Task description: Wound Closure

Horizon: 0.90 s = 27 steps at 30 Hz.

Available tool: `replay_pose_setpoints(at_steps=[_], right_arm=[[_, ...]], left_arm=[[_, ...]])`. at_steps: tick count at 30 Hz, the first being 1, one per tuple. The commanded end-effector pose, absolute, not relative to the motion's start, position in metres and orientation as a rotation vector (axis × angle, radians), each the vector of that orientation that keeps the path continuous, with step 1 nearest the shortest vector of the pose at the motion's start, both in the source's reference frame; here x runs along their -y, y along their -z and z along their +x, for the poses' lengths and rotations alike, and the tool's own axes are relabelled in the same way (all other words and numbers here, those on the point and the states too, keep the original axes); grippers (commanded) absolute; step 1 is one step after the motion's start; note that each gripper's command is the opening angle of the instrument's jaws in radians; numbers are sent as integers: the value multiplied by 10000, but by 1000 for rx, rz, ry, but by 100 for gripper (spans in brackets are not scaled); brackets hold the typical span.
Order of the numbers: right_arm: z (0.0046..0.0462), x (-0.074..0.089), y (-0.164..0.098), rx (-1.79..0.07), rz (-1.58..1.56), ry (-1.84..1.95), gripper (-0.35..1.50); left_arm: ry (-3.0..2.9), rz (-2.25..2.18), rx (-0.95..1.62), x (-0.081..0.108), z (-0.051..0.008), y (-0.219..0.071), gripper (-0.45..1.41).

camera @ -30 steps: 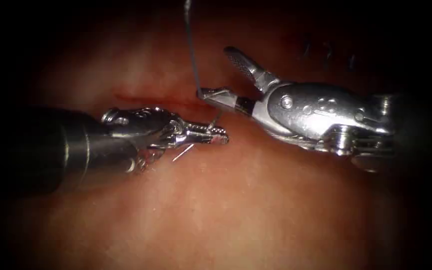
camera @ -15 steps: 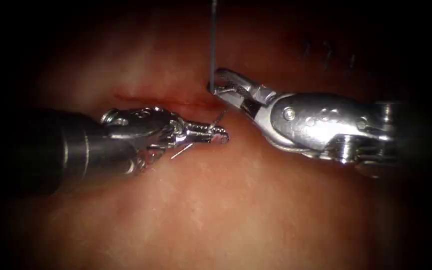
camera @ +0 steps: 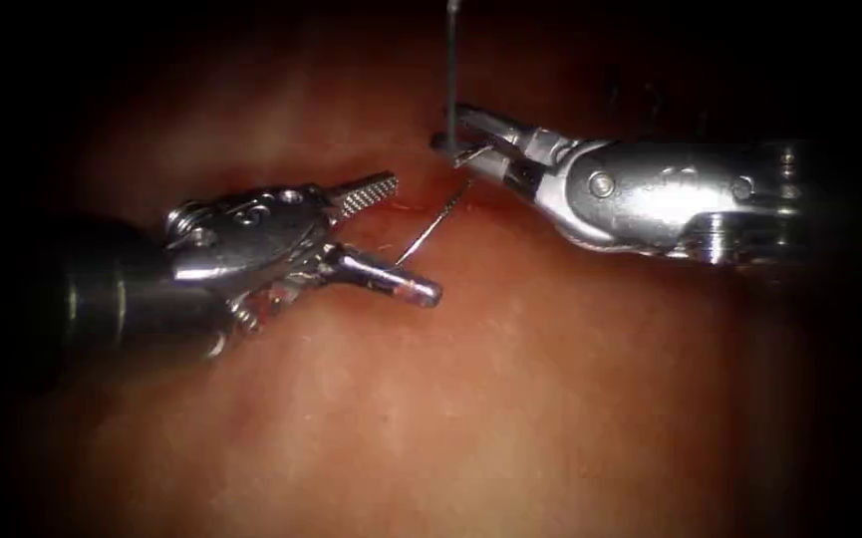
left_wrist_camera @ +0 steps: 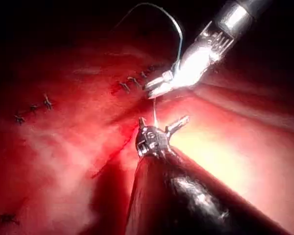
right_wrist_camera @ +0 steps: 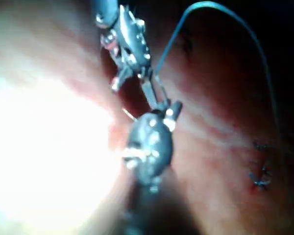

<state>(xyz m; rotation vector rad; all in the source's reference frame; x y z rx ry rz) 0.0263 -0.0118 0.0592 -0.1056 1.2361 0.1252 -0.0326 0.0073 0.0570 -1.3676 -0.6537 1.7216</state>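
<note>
While the needle [camera: 432, 225] hangs clear above the cut [camera: 391, 204], near the middle of the tissue in view, right tool [camera: 465, 149] clamps its thread-end; thread [camera: 449, 70] rises. Left tool [camera: 401, 234] gapes, holding nothing.

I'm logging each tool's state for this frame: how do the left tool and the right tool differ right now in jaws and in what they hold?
The left tool has its jaws spread wide and holds nothing; the right tool has its jaws shut on the needle near one end. The left tool lies to the left of the needle's curve, which hangs between its open jaws, while the right tool sits higher, where the thread rises. Both hover over the tissue near the cut.
</note>
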Motion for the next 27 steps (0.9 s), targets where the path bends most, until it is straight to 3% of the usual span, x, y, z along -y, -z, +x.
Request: replay_pose_setpoints(at_steps=[1, 13, 21, 27], right_arm=[[273, 103, -598, -1273, -88, -91, -35], [278, 61, -636, -1372, -49, 137, -35], [284, 54, -640, -1312, -135, 297, -35], [312, 39, -653, -1244, -211, 463, -35]], left_arm=[[-1739, -1384, 651, -78, -322, -573, 125], [-2059, -1392, 584, -79, -277, -595, 113], [-2175, -1287, 609, -64, -276, -621, 108], [-2266, -1220, 664, -38, -288, -656, 94]])
